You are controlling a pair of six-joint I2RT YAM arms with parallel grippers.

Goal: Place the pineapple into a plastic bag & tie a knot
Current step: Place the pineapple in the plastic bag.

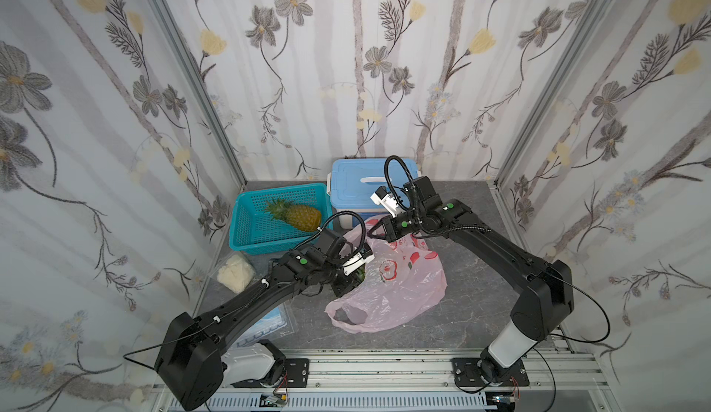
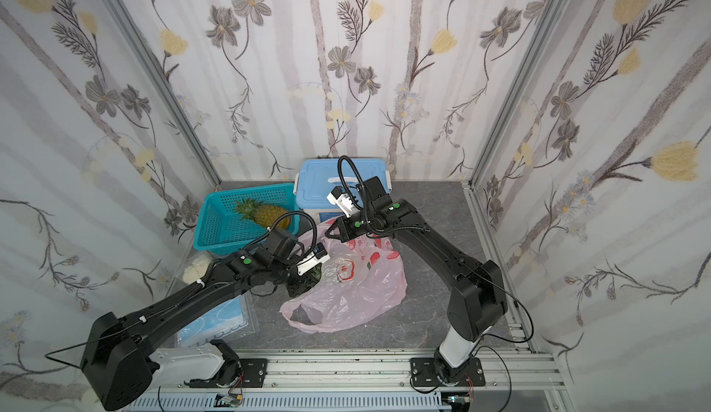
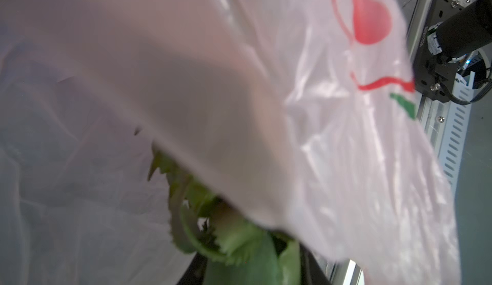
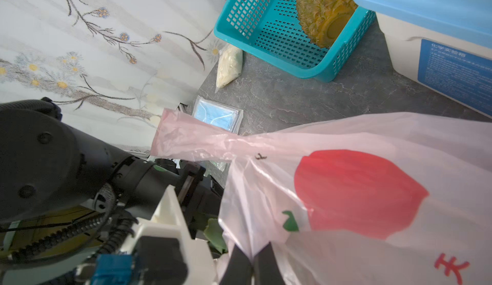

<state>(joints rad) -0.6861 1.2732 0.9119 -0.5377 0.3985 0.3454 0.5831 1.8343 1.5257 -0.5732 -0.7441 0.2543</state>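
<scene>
At the mouth of the plastic bag (image 1: 400,294), our left gripper (image 1: 349,280) is clamped on a leafy crown (image 3: 239,243), green and saw-edged, with pink film draped over it. The fruit below the leaves is hidden, so we cannot tell how deep it sits. Our right gripper (image 4: 251,267) is pinched tight on the bag's upper edge, holding that side up off the table. To do this step well, we judge, the right grip should hold high and taut so the opening gapes. The left should push the crown further in before letting go, or the toothed leaves may snag the thin film. One handle loop (image 4: 186,140) sticks out free. A whole pineapple (image 1: 302,217) lies in the basket (image 1: 246,233), well apart.
</scene>
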